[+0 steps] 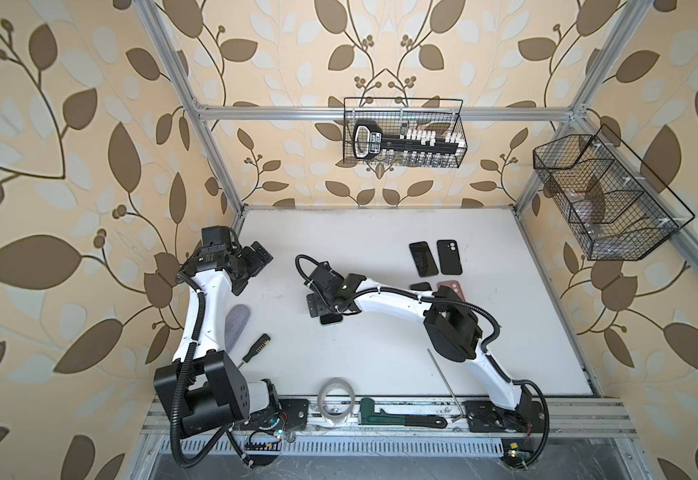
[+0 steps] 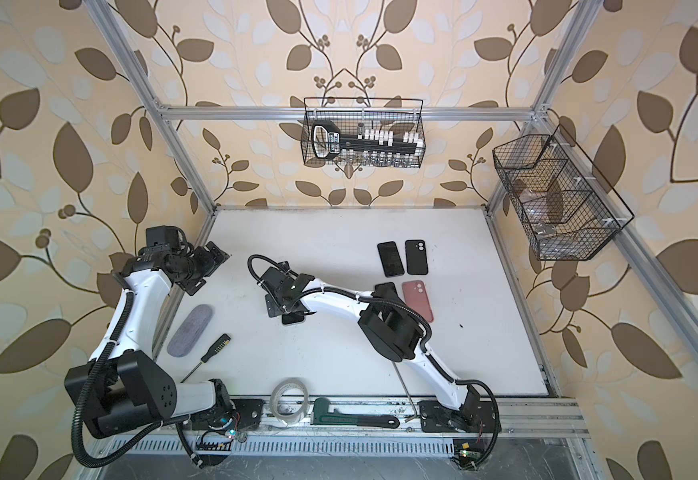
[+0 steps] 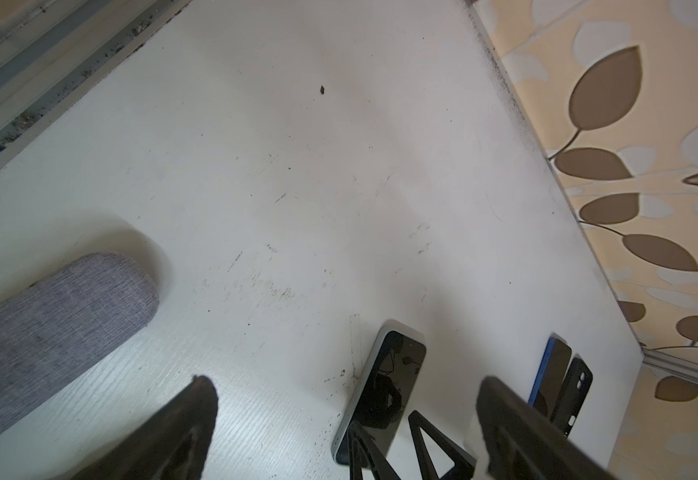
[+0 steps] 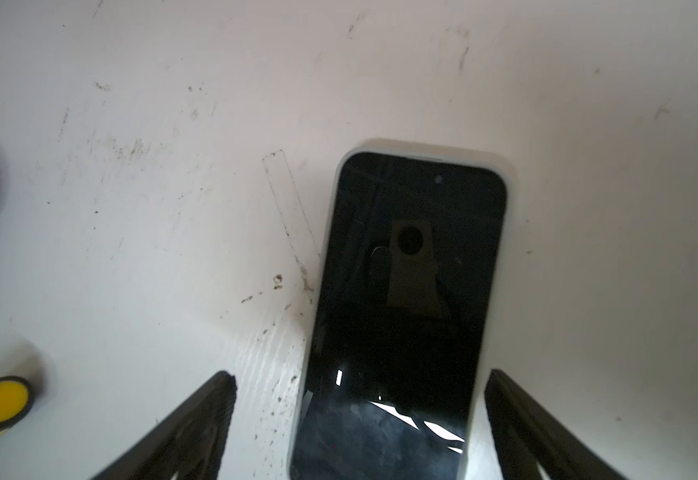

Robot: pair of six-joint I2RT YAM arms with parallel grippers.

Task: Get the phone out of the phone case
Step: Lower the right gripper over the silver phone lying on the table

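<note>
Extraction not begun: the phone (image 4: 409,291) lies screen-up, fully seated in its pale case (image 4: 422,146), between the spread, empty jaws of the right pincer (image 4: 360,376); the left pincer (image 3: 346,380), likewise spread, holds nothing.

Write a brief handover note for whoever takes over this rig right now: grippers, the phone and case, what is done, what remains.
Left gripper: jaws open, empty, at the table's left edge.
Right gripper: jaws open, flanking the phone, no grip yet.
Phone lies screen up on the table, seated in its pale case.
Done: approach only.
Left: grip, peel the case off, free the phone.
</note>
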